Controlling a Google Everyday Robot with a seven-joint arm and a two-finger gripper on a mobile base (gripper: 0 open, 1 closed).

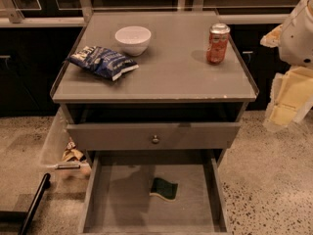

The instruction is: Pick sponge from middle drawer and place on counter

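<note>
Sponge [164, 188] lies mid-floor in open middle drawer [122, 202], clear of its walls. Claw [288, 101] well apart at right edge, grip state cannot be told.

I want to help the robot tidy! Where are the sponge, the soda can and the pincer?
sponge [164, 188]: camera view, on its dark green top, in the open middle drawer [122, 202].
soda can [217, 44]: camera view, on its orange side, on the counter [181, 77].
pincer [289, 99]: camera view, on its pale yellow part, right of the counter.

Middle drawer [122, 199]: I see its top open, its left half free; sponge [164, 188] near its centre. Drawer front [122, 136] overhangs its rear. Gripper [289, 98] hangs to its upper right.
</note>
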